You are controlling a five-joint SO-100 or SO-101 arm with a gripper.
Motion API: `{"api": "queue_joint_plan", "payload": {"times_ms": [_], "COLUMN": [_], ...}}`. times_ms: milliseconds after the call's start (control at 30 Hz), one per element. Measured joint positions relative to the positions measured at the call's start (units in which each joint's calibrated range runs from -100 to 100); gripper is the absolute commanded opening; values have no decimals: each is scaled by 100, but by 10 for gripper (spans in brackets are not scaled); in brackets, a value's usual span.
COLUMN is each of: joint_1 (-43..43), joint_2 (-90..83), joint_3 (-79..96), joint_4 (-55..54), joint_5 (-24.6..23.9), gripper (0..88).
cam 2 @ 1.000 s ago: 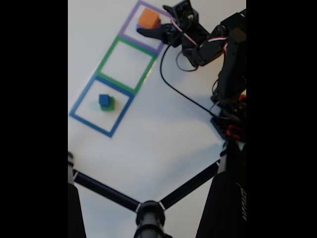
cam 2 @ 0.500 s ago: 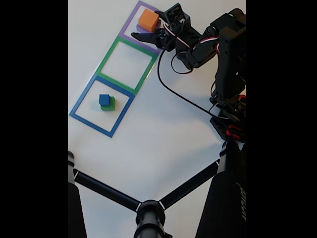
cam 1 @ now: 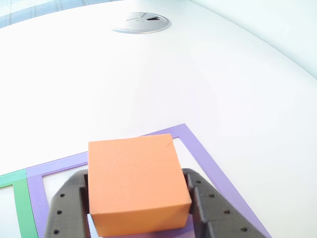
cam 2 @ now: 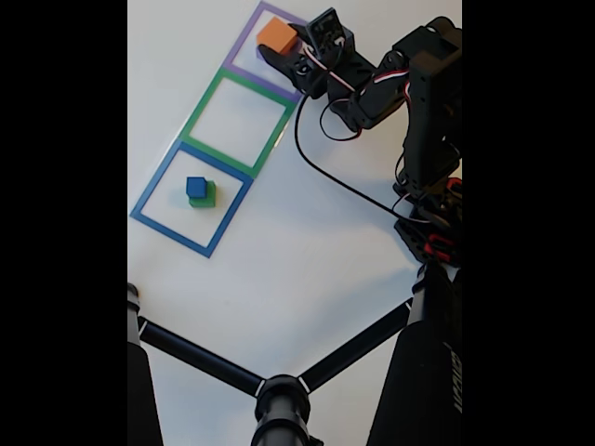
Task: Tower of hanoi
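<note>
no readable text anywhere

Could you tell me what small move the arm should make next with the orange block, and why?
Probably raise the pincer. Its jaws flank the orange block on both sides in the purple square, with a purple piece just beneath, so the block seems gripped and ready to lift.

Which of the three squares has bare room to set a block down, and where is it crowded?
The green square in the middle is bare. The blue square holds the blue block stacked on a green one. The purple square is crowded: the tool brackets the orange block.
</note>
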Motion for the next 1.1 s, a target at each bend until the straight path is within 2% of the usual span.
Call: {"api": "queue_joint_plan", "payload": {"times_ms": [333,567,733,833,967,1100], "joint_1": [-117,-257,-339,-421,-690,-1112], "joint_2": [-380,-2381,-4365,-5589,-6610,-6855], "joint_3": [124,540,522,80,-1372,-3409], "joint_4": [363,2225,4450,6296,9214,12044], "joint_5": [18,54,54,54,54,54], "gripper": [119,117,115,115,114,113]}}
